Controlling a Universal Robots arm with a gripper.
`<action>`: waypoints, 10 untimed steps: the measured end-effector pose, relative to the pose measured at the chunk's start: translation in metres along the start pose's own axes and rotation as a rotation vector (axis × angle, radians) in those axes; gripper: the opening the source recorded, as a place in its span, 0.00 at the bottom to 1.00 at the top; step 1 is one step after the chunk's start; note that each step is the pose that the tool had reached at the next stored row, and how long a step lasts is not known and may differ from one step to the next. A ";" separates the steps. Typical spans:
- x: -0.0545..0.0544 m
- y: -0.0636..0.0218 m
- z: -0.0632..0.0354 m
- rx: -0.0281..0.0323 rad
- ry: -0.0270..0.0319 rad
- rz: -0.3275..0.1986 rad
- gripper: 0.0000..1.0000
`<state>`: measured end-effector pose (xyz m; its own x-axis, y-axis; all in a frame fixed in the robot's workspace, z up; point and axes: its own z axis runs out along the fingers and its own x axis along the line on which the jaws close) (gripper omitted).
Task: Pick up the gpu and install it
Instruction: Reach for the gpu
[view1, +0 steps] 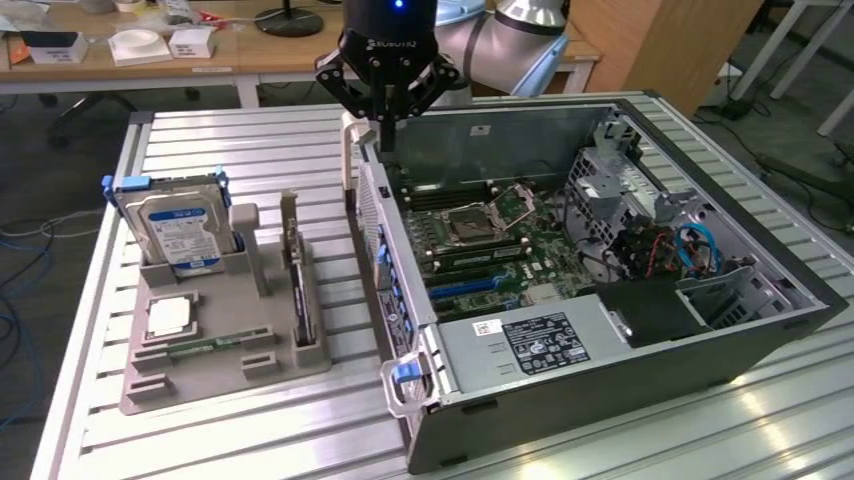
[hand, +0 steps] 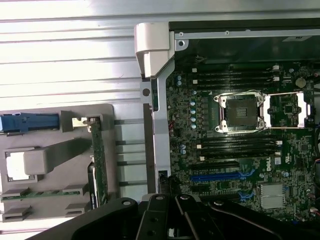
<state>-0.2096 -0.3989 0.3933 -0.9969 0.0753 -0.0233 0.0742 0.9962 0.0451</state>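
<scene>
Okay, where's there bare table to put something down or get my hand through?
In the exterior view, the table has bare slats beyond the hard drive and on the near side of the gray tray. The strip between the gpu and the computer case is narrow. The tray and the case's inside are crowded.

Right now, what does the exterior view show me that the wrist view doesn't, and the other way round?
The exterior view adds the labelled power supply box, the blue cables inside the computer case, and the desks behind. The wrist view adds a straight-down look at the motherboard, with a round coin battery. Both share the shut end effector, holding nothing, by the case wall; the graphics card standing in the grey holder; the hard drive; and the open processor socket.
</scene>
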 end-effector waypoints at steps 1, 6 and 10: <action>0.000 0.0000 0.0000 0.0000 0.0000 0.000 0.13; 0.001 -0.0001 -0.0001 0.0001 0.0000 0.000 0.13; 0.006 -0.0004 -0.0001 0.0000 0.0000 0.000 0.13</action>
<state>-0.2153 -0.3989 0.3933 -0.9969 0.0753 -0.0233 0.0742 0.9962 0.0451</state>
